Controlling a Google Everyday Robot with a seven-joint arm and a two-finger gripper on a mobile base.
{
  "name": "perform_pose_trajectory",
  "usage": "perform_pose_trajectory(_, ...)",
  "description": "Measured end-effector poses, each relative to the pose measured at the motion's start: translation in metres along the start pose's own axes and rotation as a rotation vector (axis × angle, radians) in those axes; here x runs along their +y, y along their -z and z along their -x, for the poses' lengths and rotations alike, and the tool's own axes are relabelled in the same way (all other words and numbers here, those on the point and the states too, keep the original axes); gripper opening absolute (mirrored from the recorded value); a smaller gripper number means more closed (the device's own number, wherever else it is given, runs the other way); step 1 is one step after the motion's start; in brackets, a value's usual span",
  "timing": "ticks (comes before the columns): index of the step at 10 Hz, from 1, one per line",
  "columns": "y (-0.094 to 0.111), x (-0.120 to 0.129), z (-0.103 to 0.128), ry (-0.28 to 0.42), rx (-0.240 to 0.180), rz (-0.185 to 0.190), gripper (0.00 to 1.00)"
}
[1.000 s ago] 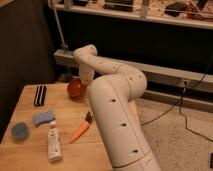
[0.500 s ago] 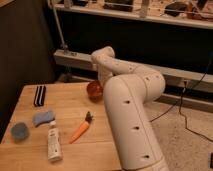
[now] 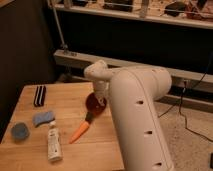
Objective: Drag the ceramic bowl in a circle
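- Wooden table (image 3: 65,107) in front of a dark wall, with the arm reaching down over it.
- Claw (image 3: 102,99) is closed, down at the right rim of the bowl (image 3: 93,106); the arm hides whether it pinches the rim or only presses on it.
- Bowl sits near the table's right edge, just beside the leafy end of the carrot (image 3: 80,131).
- Change: bowl went right from back-centre, then forward toward the carrot, claw with it.
- Judgement: an arc, so the circle is partly done; carrying on may shove the carrot.
- Farther left, well apart from the bowl: tube (image 3: 53,144), sponge (image 3: 44,118), disc (image 3: 20,131).
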Motion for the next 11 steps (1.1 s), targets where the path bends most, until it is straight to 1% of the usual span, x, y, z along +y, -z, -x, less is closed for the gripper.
perform_pose_trajectory(1, 0.007, 0.025, 0.004, 0.059, -0.015, 0.015, 0.00)
perform_pose_trajectory(3, 0.020, 0.059, 0.016, 0.147, -0.041, 0.034, 0.00)
perform_pose_trajectory(5, 0.029, 0.089, 0.033, 0.211, -0.068, 0.043, 0.00)
perform_pose_trajectory(6, 0.033, 0.103, 0.044, 0.233, -0.081, 0.047, 0.00)
perform_pose_trajectory(8, 0.038, 0.121, 0.063, 0.262, -0.096, 0.050, 0.00)
perform_pose_trajectory(10, 0.044, 0.133, 0.083, 0.277, -0.112, 0.044, 0.00)
perform_pose_trajectory(11, 0.048, 0.136, 0.096, 0.277, -0.123, 0.035, 0.00)
